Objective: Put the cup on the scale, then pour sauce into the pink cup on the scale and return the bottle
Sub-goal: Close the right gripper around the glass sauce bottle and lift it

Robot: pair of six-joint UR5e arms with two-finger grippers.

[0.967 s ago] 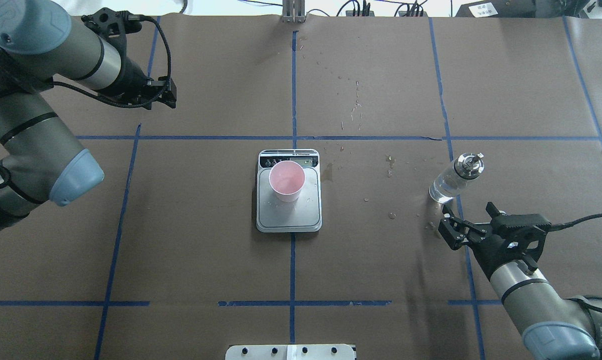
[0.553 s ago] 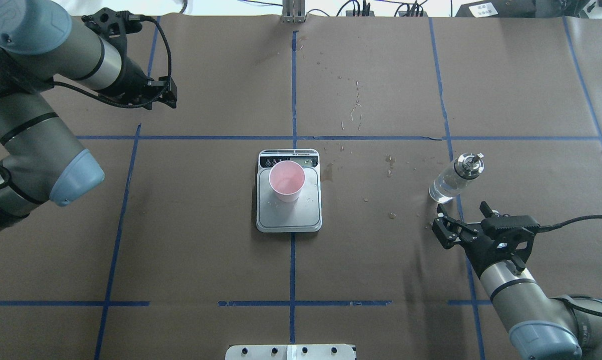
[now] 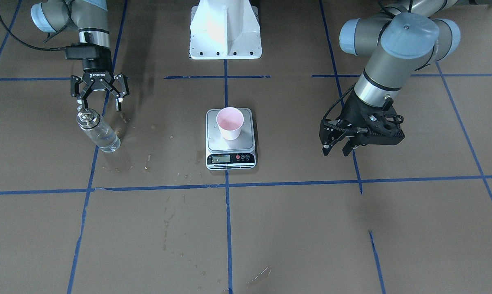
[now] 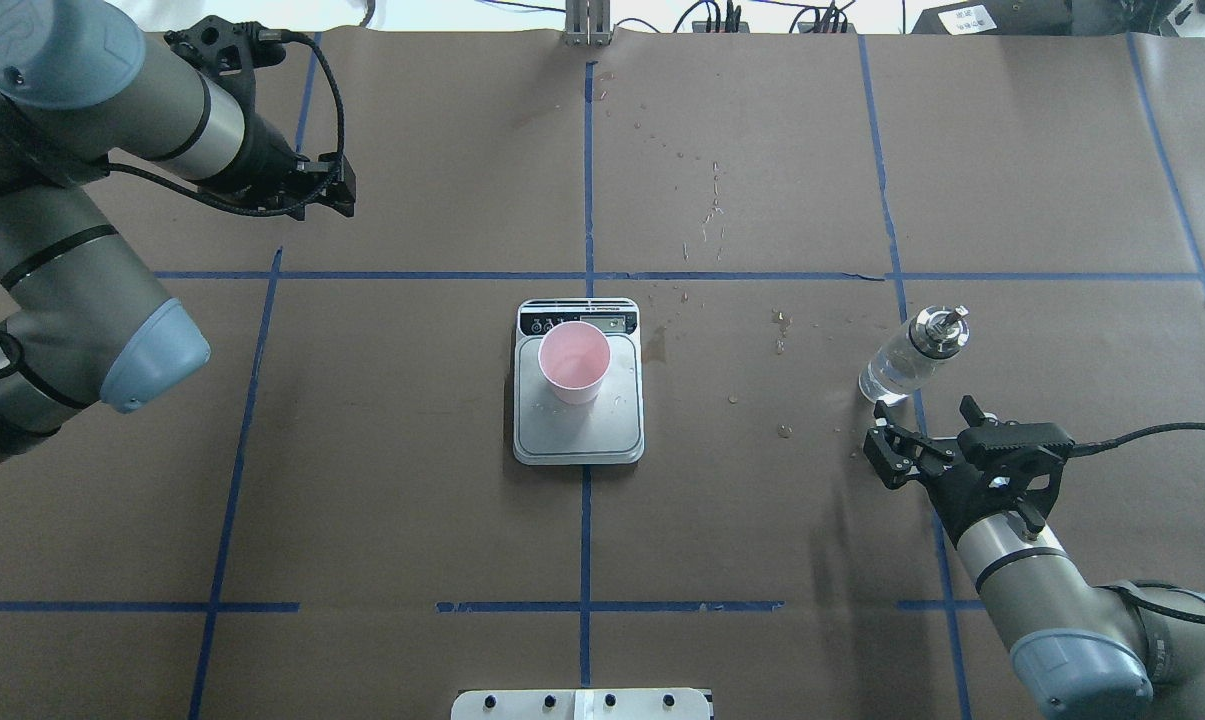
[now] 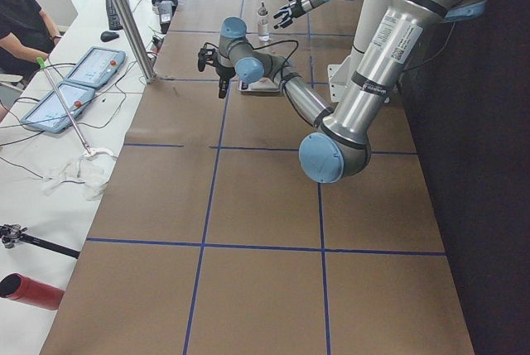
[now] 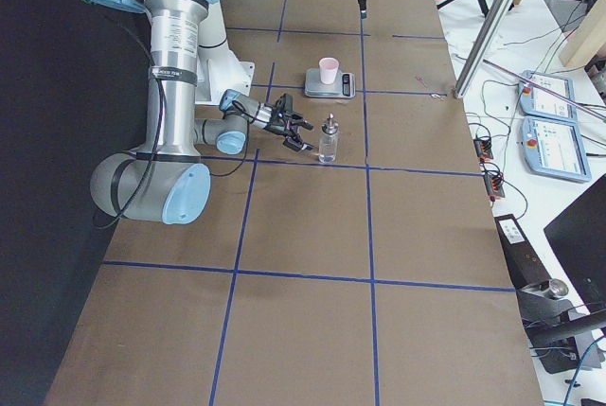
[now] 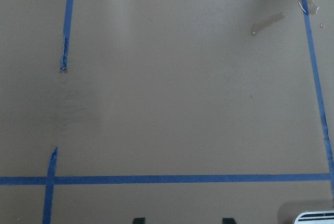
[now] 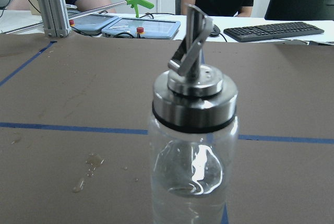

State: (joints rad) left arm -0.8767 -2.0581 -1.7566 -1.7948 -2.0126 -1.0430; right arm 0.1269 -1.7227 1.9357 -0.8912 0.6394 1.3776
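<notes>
Bottle (image 3: 101, 134): smooth glass, part-full, likely slippery and breakable; best taken mid-body. Right gripper (image 3: 99, 106) spread wide, empty, just beside it.

Overhead and front views face each other over the scale (image 4: 582, 432) (wrist cameras sit far closer).

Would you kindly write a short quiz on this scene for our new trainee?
1. True or false: the small pale pink tapered cup stands on the flat silver kitchen scale.
2. Relative to the clear glass bottle with silver spout cap, the right gripper is: A) shut on it; B) open close by, not gripping it; C) far off, above the cup.
3. Fill in: the left gripper holds ____.
Key: 1 true; 2 B; 3 nothing.
</notes>
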